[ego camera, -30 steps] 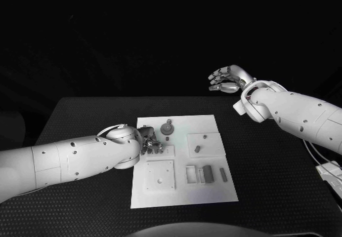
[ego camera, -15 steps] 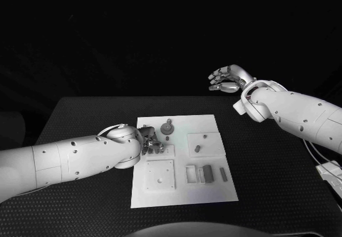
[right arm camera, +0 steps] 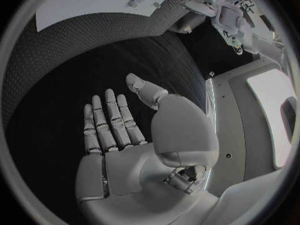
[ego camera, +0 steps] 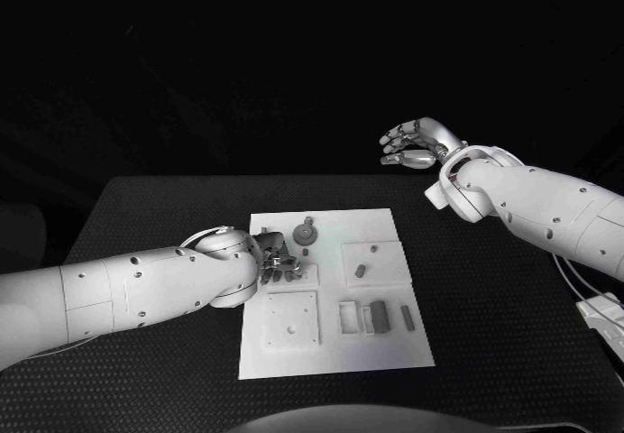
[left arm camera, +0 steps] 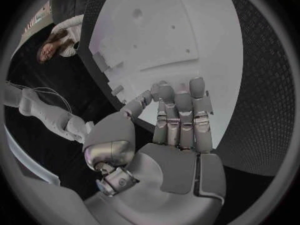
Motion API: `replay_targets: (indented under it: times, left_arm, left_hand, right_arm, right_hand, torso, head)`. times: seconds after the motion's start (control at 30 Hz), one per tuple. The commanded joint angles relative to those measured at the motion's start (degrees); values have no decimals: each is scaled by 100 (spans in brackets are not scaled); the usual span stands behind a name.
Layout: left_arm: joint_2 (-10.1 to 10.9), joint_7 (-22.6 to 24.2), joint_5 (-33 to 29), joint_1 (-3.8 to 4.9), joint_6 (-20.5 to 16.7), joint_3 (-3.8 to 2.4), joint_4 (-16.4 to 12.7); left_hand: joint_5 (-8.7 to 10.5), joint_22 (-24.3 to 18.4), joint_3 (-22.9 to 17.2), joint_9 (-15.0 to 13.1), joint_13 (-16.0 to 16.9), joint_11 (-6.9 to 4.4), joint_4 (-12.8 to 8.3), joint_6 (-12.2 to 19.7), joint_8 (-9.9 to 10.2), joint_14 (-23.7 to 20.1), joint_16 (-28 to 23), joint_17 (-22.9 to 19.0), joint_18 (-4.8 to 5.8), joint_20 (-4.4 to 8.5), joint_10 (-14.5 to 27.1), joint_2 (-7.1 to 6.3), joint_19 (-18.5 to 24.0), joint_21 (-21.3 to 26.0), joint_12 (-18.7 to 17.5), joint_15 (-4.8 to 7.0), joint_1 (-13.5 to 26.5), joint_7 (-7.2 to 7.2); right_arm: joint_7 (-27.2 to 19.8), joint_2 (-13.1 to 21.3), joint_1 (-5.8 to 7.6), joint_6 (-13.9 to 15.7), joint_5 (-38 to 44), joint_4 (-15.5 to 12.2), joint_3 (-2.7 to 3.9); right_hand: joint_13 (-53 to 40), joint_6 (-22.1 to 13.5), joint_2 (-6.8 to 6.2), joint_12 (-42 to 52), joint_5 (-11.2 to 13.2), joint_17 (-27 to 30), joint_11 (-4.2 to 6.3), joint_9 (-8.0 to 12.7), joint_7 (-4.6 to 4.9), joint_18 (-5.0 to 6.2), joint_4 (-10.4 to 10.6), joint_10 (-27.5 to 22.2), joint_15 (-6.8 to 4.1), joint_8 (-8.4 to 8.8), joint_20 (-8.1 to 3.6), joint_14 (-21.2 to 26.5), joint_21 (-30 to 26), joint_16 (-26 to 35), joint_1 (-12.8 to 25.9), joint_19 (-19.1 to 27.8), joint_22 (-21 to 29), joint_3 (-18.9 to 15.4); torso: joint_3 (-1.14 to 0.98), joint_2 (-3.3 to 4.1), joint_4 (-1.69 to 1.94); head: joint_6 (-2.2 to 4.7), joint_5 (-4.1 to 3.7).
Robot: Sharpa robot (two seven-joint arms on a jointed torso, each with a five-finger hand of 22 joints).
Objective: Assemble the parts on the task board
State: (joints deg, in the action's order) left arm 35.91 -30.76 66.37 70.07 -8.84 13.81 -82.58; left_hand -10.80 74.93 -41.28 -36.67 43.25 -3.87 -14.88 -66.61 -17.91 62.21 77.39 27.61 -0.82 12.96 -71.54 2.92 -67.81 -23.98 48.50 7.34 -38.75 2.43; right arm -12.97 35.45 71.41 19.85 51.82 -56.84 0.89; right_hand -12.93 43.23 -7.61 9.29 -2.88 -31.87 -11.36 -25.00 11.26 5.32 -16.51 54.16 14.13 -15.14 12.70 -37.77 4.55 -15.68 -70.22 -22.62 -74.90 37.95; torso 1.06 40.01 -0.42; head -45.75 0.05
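1. the task board (ego camera: 333,352) is lying in the middle of the black table (ego camera: 156,207), and every place below is being given relative to this board.
2. the left hand (ego camera: 276,255) is hovering low over the board's left edge, around the middle of that edge, with its arm reaching in across the table from the board's left.
3. a round grey part (ego camera: 306,235) is standing on the board near its far edge, just beside the left hand's fingertips; whether they are touching it cannot be told.
4. a small grey part (ego camera: 358,269) is lying near the board's centre, apart from the left hand.
5. further grey parts (ego camera: 379,317) are sitting toward the board's near right area, well apart from both hands.
6. in the left wrist view the left hand's fingers (left arm camera: 181,115) are bent and close together, pointing at the board (left arm camera: 206,45); nothing is visible in its hold.
7. the right hand (ego camera: 417,144) is hanging in the air well beyond the board's far right corner, off the table's far edge.
8. in the right wrist view the right hand (right arm camera: 134,135) is showing its fingers stretched out and slightly apart, holding nothing and touching nothing.
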Motion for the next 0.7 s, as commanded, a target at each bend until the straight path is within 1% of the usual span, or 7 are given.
replay_targets:
  times: [0.03, 0.3, 0.7]
  left_arm:
    - [4, 41, -142, 0, 35, -3, -25]
    - [32, -62, -84, 0, 46, -3, -34]
    - [75, -147, 30, 0, 15, -3, -56]
  left_hand:
    - [-24, 116, -116, 5, -4, 13, -144, -3, -18, -8, 17, -8, 81, -12, -19, 328, 34, -27, 28, -2, -233, -3]
    - [-28, 121, -155, 6, -1, 3, -169, -25, -29, 6, 35, -5, 74, -8, -39, 381, 27, -42, 39, -2, -192, -13]
    - [-68, 126, -205, 5, 2, -9, -180, -48, -42, 27, 57, 0, 65, -3, -63, 395, 13, -65, 52, 3, -168, -25]
  right_arm:
    - [-64, -4, 4, -81, 2, 2, 3]
    - [-64, -4, 4, -85, 2, 3, 3]
    - [-68, -4, 4, -91, 2, -1, 3]
  right_hand:
    - [7, -42, 23, -7, 4, 10, 6, 10, 170, -86, 9, -43, 7, -32, -8, 38, 26, 39, 56, 40, -157, -34]
    - [10, -44, 24, -6, 4, 10, 6, 11, 170, -88, 7, -44, 8, -34, -9, 41, 28, 40, 59, 44, -157, -34]
    - [12, -44, 25, -5, 4, 10, 6, 11, 170, -90, 6, -44, 8, -35, -10, 43, 30, 40, 60, 47, -157, -34]
  torso:
    - [0, 0, 0]
    - [3, -1, 1]
    - [7, -1, 4]
  head:
    - [-6, 2]
    - [-9, 6]
    - [-15, 10]
